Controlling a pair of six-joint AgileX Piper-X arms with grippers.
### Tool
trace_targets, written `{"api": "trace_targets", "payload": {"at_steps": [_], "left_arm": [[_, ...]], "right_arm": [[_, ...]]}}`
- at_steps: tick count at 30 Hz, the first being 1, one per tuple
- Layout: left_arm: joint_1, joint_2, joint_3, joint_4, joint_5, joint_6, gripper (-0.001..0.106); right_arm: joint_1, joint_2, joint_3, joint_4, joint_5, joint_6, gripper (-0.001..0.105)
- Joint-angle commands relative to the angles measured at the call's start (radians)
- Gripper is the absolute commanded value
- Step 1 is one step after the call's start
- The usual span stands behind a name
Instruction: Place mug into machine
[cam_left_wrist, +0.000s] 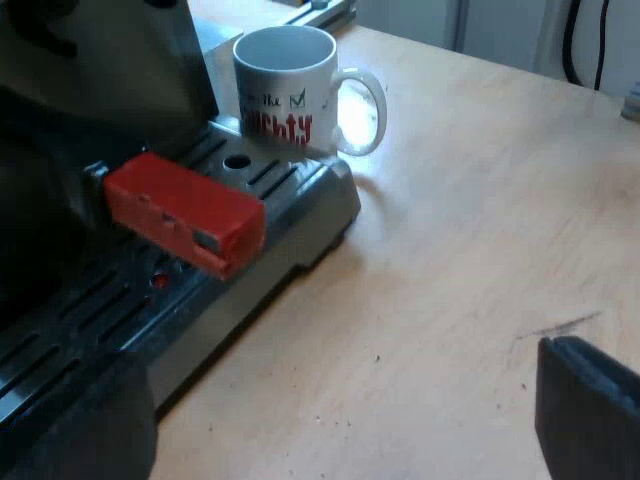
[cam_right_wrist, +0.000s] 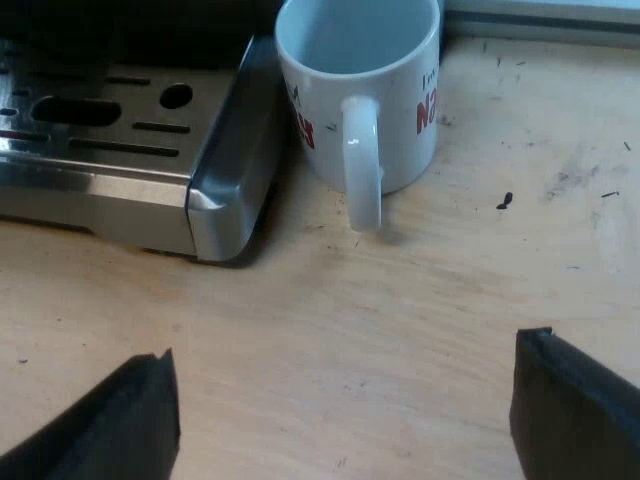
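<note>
**Left wrist view.** The machine (cam_left_wrist: 110, 60) shows its dark front, with the red handle end (cam_left_wrist: 185, 212) jutting out above the slotted tray (cam_left_wrist: 305, 210). The mug (cam_left_wrist: 288, 90), white with red lettering, stands upright on the table (cam_left_wrist: 450, 260) just beside the tray's corner, not on the tray. Its handle points away from the machine. The left gripper (cam_left_wrist: 330, 420) hangs over bare table near the tray's edge, well apart from the mug. It is released, its fingers spread wide with nothing between them.

**Right wrist view.** The tray (cam_right_wrist: 120, 150) is a metal grate with slots and a round hole, its rounded corner next to the mug (cam_right_wrist: 360, 100). Whether the two touch cannot be told. The mug rests on the table (cam_right_wrist: 300, 310), mouth up, empty as far as its inside shows, with its handle turned toward the right gripper (cam_right_wrist: 345, 415). That gripper is likewise released, fingers wide apart over the wood, near the mug but clear of it.
</note>
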Motion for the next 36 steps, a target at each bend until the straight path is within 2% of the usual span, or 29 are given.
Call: {"api": "trace_targets", "payload": {"at_steps": [1,7,14,19,25,27,29,32,36], "left_arm": [[-0.005,0.001,0.049,-0.117,0.01,0.002,0.078],[-0.005,0.003,0.148,-0.246,0.01,0.002,0.078],[-0.005,0.002,0.156,-0.292,0.01,0.002,0.078],[-0.005,0.002,0.156,-0.292,0.01,0.0,0.078],[-0.005,0.002,0.156,-0.292,0.01,0.0,0.078],[-0.005,0.002,0.156,-0.292,0.01,0.0,0.078],[-0.005,0.002,0.156,-0.292,0.01,0.0,0.078],[-0.005,0.002,0.156,-0.292,0.01,0.0,0.078],[-0.005,0.002,0.156,-0.292,0.01,0.0,0.078]], "right_arm": [[0.003,-0.002,0.067,-0.1,-0.009,-0.014,0.07],[0.003,0.0,0.215,-0.282,-0.002,-0.014,0.07],[0.003,0.0,0.389,-0.479,-0.01,-0.014,0.07],[0.003,0.0,0.454,-0.589,-0.032,-0.012,0.07],[0.05,0.083,0.465,-0.688,-0.046,-0.005,0.07],[0.102,0.146,0.472,-0.783,0.017,-0.01,0.07],[0.16,0.213,0.477,-0.905,0.125,0.016,0.07],[0.225,0.309,0.476,-1.049,0.224,0.033,0.07],[0.275,0.467,0.476,-1.225,0.287,0.065,0.07]]}}
